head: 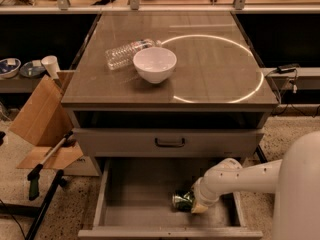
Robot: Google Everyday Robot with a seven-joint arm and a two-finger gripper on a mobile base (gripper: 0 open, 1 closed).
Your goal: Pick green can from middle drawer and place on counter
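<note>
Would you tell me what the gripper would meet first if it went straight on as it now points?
The green can: the gripper, down in the open middle drawer, points at it and looks right beside it, though contact is unclear.
</note>
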